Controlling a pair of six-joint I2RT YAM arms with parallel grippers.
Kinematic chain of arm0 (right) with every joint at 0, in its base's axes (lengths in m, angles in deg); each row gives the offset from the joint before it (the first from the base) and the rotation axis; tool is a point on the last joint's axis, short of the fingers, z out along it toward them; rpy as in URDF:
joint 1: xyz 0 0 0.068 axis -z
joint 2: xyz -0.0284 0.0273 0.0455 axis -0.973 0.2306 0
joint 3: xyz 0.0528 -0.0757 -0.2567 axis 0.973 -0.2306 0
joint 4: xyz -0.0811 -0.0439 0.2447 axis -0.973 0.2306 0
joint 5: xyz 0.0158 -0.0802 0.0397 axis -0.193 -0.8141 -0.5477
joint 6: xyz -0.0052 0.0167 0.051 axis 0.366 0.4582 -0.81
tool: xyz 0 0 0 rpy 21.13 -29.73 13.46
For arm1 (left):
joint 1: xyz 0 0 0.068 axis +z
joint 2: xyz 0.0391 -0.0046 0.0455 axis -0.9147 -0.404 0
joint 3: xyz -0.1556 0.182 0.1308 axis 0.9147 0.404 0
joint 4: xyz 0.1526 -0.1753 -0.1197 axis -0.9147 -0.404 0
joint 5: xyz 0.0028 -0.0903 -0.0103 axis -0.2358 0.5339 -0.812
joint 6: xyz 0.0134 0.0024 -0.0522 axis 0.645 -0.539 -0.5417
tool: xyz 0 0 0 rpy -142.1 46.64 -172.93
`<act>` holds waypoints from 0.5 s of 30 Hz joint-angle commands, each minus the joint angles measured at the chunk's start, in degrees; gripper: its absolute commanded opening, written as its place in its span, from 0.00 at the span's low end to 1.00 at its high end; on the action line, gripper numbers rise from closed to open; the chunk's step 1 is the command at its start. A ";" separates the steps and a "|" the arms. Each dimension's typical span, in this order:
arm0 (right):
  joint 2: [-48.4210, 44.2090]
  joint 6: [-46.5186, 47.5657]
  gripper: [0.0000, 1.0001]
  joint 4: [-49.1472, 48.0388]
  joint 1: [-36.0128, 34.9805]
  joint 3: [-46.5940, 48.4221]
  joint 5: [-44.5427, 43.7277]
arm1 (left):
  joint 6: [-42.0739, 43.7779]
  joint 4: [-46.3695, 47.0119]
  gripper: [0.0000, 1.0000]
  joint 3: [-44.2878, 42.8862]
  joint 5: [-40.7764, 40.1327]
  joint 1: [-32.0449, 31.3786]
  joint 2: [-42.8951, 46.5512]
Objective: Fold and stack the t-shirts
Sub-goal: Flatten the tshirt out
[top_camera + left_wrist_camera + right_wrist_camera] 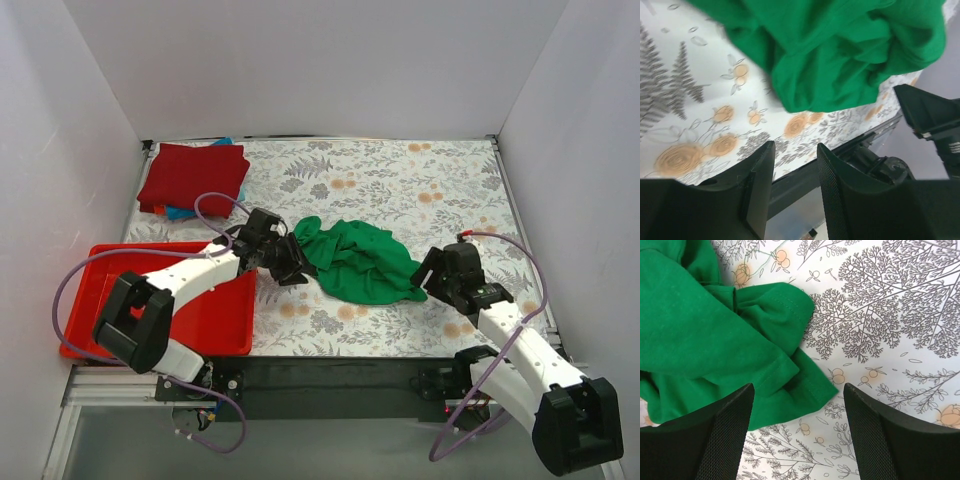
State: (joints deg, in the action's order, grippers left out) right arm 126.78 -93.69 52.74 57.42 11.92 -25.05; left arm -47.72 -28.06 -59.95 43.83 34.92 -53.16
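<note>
My left pincer [796, 150] part open, empty, beside crumpled bright green cloth t-shirt [840, 50]; right pincer [799, 390] wide, empty.

We've got a table [420, 185] under a white cover printed with grey ferns and orange flowers. Plain white walls [320, 60] box the table in at the back, left and right. A black rail [330, 375] runs along the table's near edge. The light's soft and even.

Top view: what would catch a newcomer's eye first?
A crumpled green shirt lies mid-table between the left gripper and right gripper, both open. A folded dark red shirt sits in the far-left corner with blue cloth peeking out beneath, and a red tray lies at the near-left edge.
</note>
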 commanded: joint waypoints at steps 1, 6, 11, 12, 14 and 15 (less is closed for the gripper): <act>0.44 2.08 0.78 -7.54 4.73 -1.37 9.74 | -2.02 6.38 0.38 -3.59 3.33 -0.40 -2.40; 2.91 4.28 0.70 -10.89 7.55 -2.07 12.92 | -0.35 6.20 0.37 -7.82 3.07 -1.97 -7.76; 5.37 5.16 0.56 -13.09 9.66 -2.68 16.08 | -0.44 6.20 0.37 -8.62 2.46 -2.42 -9.26; 5.64 5.24 0.56 -13.44 9.75 -2.77 16.52 | -0.35 6.20 0.37 -8.26 2.28 -2.42 -9.09; 6.60 5.51 0.54 -14.32 10.02 -3.30 17.14 | -0.35 6.20 0.37 -7.74 2.02 -2.42 -8.65; 6.95 5.51 0.54 -15.10 10.10 -3.48 17.31 | -0.35 6.20 0.37 -7.04 1.67 -2.33 -8.38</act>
State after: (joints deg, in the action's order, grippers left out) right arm 132.99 -89.53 41.68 67.06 9.47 -10.41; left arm -48.66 -22.33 -67.10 45.79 32.76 -63.43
